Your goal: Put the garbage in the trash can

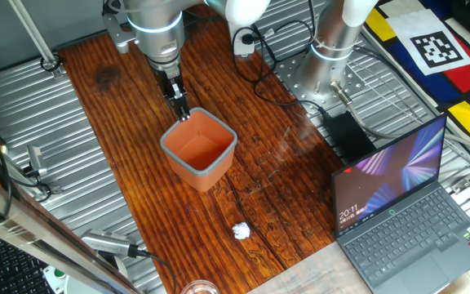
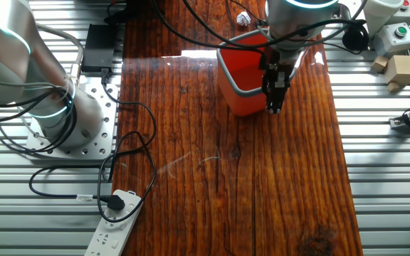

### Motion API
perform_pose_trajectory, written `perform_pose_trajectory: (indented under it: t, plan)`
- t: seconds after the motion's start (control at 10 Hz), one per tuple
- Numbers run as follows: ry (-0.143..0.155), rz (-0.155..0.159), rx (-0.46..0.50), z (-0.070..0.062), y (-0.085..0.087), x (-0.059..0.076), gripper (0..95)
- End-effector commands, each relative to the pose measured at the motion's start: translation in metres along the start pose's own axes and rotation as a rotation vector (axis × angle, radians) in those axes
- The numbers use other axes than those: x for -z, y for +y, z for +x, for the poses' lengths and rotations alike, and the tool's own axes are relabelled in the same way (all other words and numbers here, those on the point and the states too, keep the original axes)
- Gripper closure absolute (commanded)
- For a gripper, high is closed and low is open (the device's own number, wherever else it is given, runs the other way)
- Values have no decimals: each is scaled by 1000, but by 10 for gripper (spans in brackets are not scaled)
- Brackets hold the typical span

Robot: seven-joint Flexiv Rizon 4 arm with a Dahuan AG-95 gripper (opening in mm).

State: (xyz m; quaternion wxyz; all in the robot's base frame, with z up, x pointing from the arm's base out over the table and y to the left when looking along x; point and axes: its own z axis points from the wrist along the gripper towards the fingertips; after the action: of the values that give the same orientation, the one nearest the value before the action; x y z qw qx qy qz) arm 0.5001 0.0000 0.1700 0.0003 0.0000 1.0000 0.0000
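The garbage, a small white crumpled paper wad (image 1: 241,231), lies on the wooden table in front of the trash can; in the other fixed view it shows at the far edge (image 2: 243,18). The trash can, a terracotta-orange pot (image 1: 198,149), stands upright mid-table (image 2: 242,78) and looks empty inside. My gripper (image 1: 184,113) hangs just beside the pot's rim, on the side away from the wad (image 2: 275,107). Its dark fingers are spread apart with nothing between them. I cannot tell whether they touch the rim.
An open laptop (image 1: 406,212) sits at the table's right end. A clear glass (image 1: 198,287) stands at the front edge. A second arm's base (image 2: 55,114), cables and a power strip (image 2: 112,227) lie beside the wooden board. Small boxes (image 2: 402,70) sit on the metal rails.
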Motion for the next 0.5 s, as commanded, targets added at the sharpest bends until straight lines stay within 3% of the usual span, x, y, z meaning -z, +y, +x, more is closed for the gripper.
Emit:
perform_pose_trajectory:
  t: [0.1,0.5]
  plan:
    - [-26,-25,163,0,0,0,950]
    - [-20,-16,162,0,1,2,950]
